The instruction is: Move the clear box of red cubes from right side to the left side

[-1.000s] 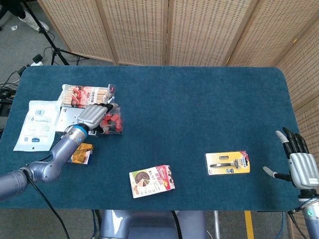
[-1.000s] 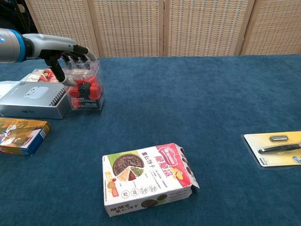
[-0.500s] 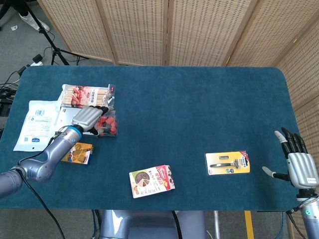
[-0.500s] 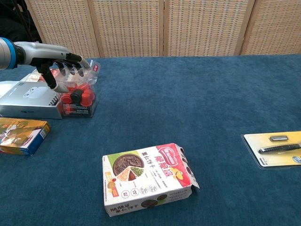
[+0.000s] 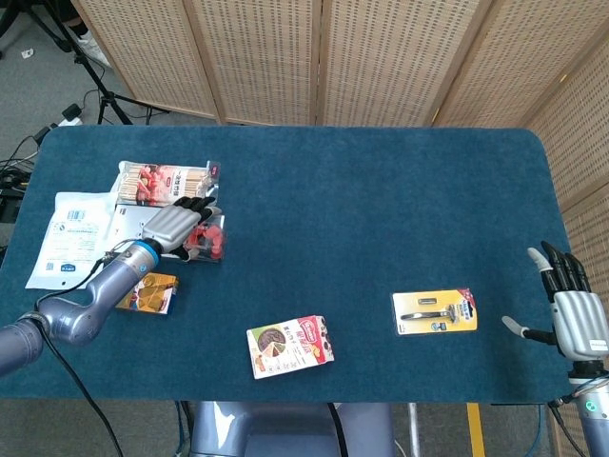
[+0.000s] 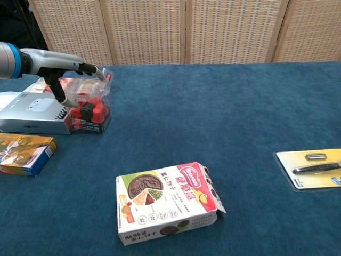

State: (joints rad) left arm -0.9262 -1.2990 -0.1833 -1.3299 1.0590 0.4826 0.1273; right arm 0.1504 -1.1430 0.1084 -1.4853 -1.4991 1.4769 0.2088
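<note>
Clear plastic box of red cubes [image 6: 90,112] sits on the table's left side beneath the left hand [image 6: 68,74], whose fingers [image 5: 193,208] drape loosely spread over its top. Lifting away carelessly could drag it against the white box [image 6: 33,113] just beside the thumb. The right hand [image 5: 575,319] rests open, far off.

On my blue bench [image 5: 381,190], a colourful snack box [image 6: 168,202] lies near the front edge, a razor blister pack [image 5: 435,311] to its right. At far left sit a white pouch [image 5: 71,238], a grey box [image 6: 34,112], an orange packet [image 6: 24,153] and a long pack of skewers.
</note>
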